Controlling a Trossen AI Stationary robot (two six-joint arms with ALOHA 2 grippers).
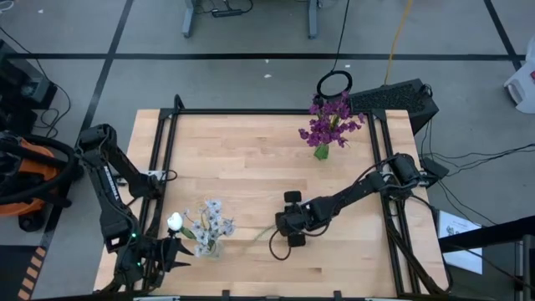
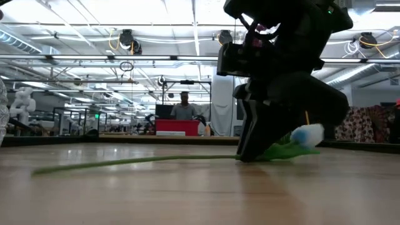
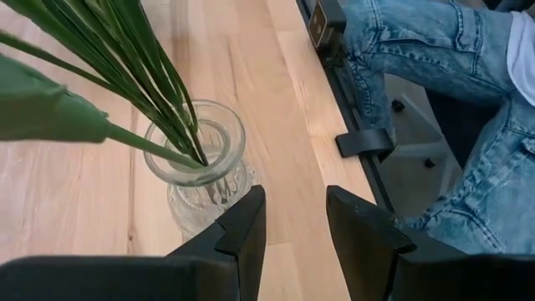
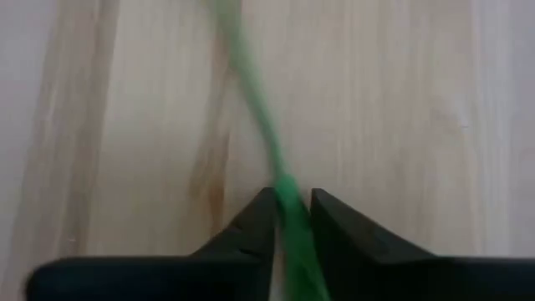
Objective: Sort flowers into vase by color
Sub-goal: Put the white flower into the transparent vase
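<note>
A flower with a white bud point(image 2: 306, 134), green leaves and a long green stem point(image 2: 137, 162) lies on the wooden table near its middle. My right gripper point(image 1: 288, 227) is down on it and closing on the stem. Near the front left, a clear glass vase point(image 3: 201, 171) holds white and pale flowers point(image 1: 209, 221) by their green stems. My left gripper point(image 3: 297, 226) hovers open just beside this vase, with nothing between its fingers. At the far side of the table, a small vase point(image 1: 322, 151) holds purple flowers point(image 1: 332, 121). My right gripper is closing its two fingers on the flower's green stem point(image 4: 284, 188), close to the leaves and bud. The fingers come from above, slanting down, and lie across the stem. The long free part of the stem point(image 2: 94, 165) rests on the table.
A black frame point(image 1: 251, 111) runs along the table's edges. A person in blue jeans point(image 3: 435, 109) sits just past the table edge by the left arm. Another person point(image 2: 183, 107) stands far back in the room. Bare wood lies between the two vases.
</note>
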